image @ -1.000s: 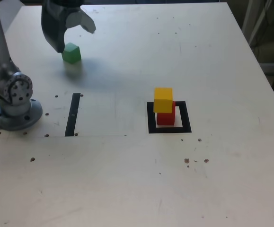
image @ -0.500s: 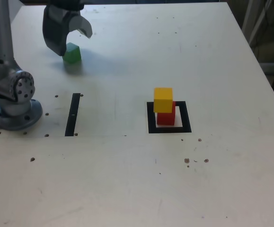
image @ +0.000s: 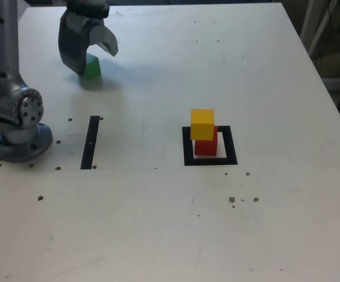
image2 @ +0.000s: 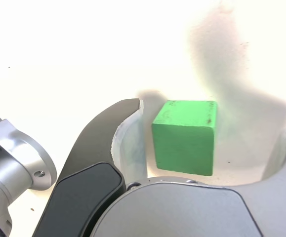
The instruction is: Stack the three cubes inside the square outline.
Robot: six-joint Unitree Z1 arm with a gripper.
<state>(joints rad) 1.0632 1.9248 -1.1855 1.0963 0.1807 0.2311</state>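
Observation:
The green cube (image: 93, 69) rests on the table at the far left of the exterior view, partly hidden by my gripper (image: 92, 59). The gripper is open and straddles the cube. In the wrist view the green cube (image2: 184, 136) lies between the two fingers (image2: 125, 126), with a gap on each side. At the table's middle, the yellow cube (image: 202, 123) stands on the red cube (image: 205, 146), turned slightly off it. That stack is inside the square outline (image: 187, 147).
A thin black strip (image: 90, 141) lies on the table between the arm's base (image: 17, 132) and the square outline. The table's right edge runs along the exterior view's right, with dark clutter beyond it.
The gripper has shifted slightly right and come down around the green cube, its jaws a little narrower. The cubes have not moved.

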